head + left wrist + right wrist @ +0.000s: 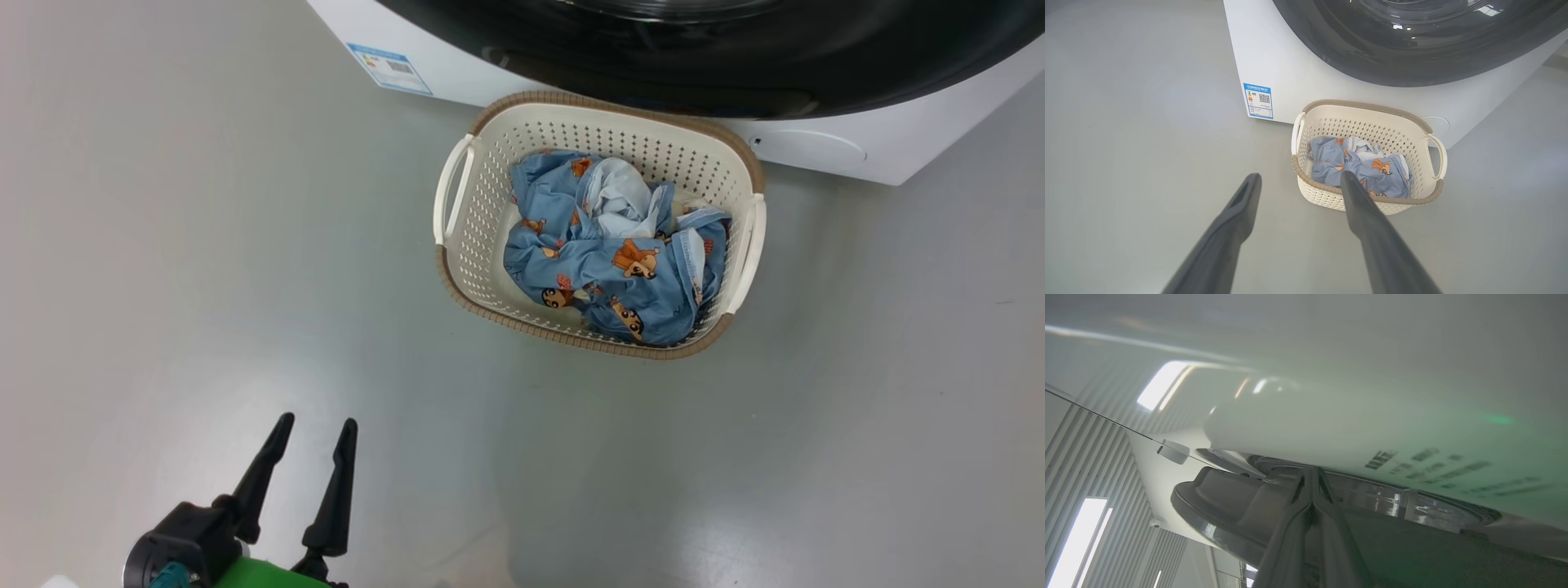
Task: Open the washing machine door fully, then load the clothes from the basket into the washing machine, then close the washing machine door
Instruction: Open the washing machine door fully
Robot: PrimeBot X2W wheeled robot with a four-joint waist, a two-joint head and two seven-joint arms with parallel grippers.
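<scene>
The cream basket [588,339] stands on the floor right in front of the white washing machine [816,147]. In it lie the clothes [612,261], light blue with orange-brown animals and a pale piece on top. The glossy black washing machine door [735,49] bulges above the basket. My left gripper [317,425] hovers open and empty over the floor, well short of the basket and to its left. In the left wrist view, the left gripper [1300,177] points at the basket [1367,107] and clothes [1363,169]. My right gripper [1312,473] is shut, its tips at the door's [1229,506] edge against the white front [1372,416].
Smooth grey floor [204,245] spreads wide to the left of the basket and in front of it. A blue label [1258,101] sits low on the washer's front near its left corner. Slatted wall and ceiling lights show past the door in the right wrist view.
</scene>
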